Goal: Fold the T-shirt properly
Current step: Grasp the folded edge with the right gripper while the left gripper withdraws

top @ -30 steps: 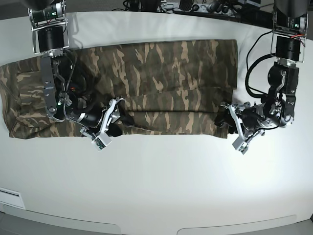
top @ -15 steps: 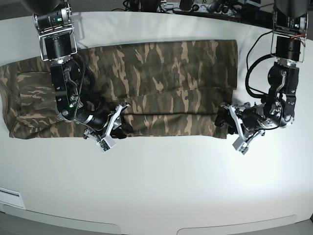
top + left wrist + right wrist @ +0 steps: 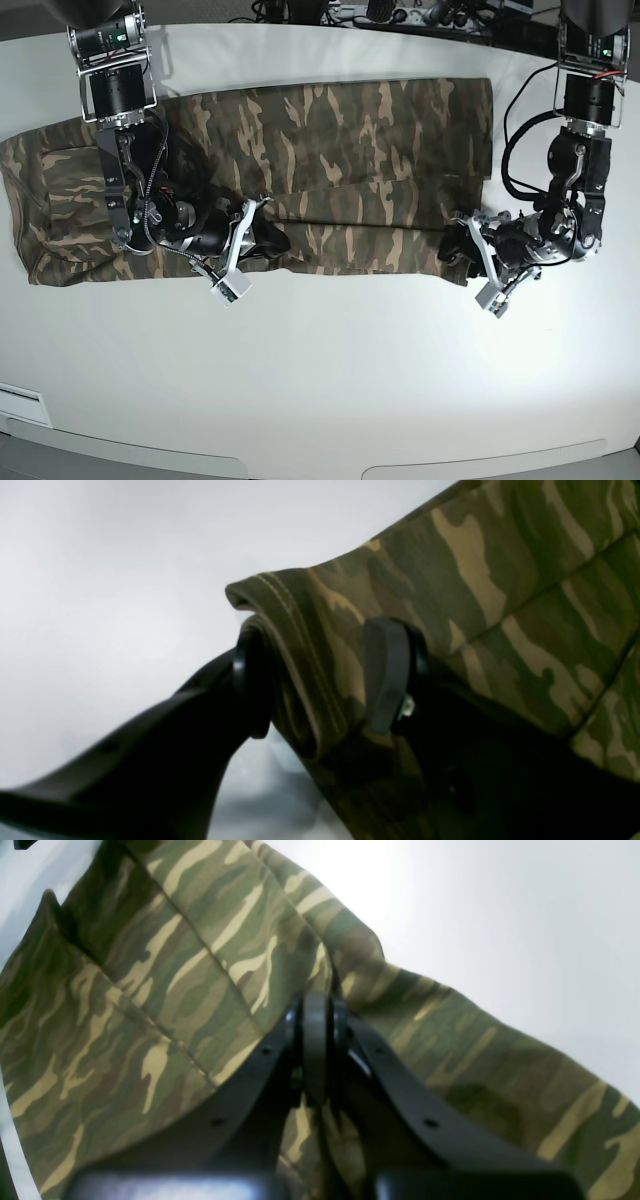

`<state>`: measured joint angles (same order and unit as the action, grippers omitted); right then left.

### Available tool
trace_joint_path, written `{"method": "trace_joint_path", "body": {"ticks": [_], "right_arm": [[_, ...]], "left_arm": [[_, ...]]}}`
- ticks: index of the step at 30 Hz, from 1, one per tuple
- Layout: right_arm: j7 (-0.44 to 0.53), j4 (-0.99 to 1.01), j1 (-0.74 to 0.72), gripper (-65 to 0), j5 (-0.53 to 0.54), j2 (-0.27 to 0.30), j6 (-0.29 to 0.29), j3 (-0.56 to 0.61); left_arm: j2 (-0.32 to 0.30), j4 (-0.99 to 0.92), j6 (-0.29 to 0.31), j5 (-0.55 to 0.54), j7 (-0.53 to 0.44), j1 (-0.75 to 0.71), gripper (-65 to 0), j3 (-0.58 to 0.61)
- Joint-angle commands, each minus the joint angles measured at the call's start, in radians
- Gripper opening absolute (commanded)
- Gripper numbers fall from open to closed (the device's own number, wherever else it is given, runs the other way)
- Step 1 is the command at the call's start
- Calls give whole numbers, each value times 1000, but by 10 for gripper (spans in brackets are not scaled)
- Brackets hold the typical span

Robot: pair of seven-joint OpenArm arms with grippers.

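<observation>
Both grippers, left (image 3: 320, 680) and right (image 3: 316, 1040), clamped on T-shirt (image 3: 330, 160) hem

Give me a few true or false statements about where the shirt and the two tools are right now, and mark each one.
1. The T-shirt lies spread lengthwise across the white table. True.
2. The right tool is wide open above the cloth. False: its fingers are pressed together on a pinch of the T-shirt's near edge.
3. The left tool has a folded, stitched hem corner of the T-shirt between its fingers. True.
4. Both tools work at the far edge of the T-shirt, by the cables. False: both are at the near edge in the base view.
5. The T-shirt is plain tan. False: it is green, brown and tan camouflage.
</observation>
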<state>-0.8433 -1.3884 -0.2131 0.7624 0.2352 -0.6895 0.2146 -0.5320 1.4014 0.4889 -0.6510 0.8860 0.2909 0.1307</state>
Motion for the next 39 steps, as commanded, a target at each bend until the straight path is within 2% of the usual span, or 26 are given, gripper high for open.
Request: {"method": "trace_joint_path", "body": {"ticks": [1, 10, 12, 16, 19, 21, 25, 27, 34, 37, 39], "right_arm": [[18, -20, -22, -650, 23, 8, -9, -3], [7, -111, -11, -650, 27, 18, -9, -3], [-25, -136, -12, -650, 45, 18, -9, -3], [-141, -159, -11, -650, 166, 18, -9, -3], [-161, -159, -11, -650, 177, 18, -9, -3], [-161, -159, -11, -650, 177, 18, -9, -3], [-161, -159, -11, -650, 176, 18, -9, -3], [-161, -159, -11, -650, 177, 17, -9, -3], [-167, -159, -11, -650, 195, 18, -9, -3], [-200, -161, -11, -650, 232, 18, -9, -3], [-225, -161, -11, -650, 253, 18, -9, -3]], "left_arm": [[-14, 14, 0, -12, -25, 27, -353, -8], [-14, 14, 12, -13, -29, 37, -353, -8], [-14, 14, 11, -13, -29, 37, -353, -8], [-17, 18, 11, -14, -24, 40, -353, -10], [-16, 24, 11, -22, -22, 39, -352, -24], [-17, 24, 12, -23, -16, 40, -327, -37], [-17, 24, 39, -19, -18, 40, -192, -65], [-18, 24, 41, -18, -17, 40, -158, -77], [-25, 25, 33, -5, -17, 54, -158, -159], [-25, 25, 32, -12, -17, 74, -158, -227], [-26, 25, 10, -36, -17, 85, -158, -277]]}}
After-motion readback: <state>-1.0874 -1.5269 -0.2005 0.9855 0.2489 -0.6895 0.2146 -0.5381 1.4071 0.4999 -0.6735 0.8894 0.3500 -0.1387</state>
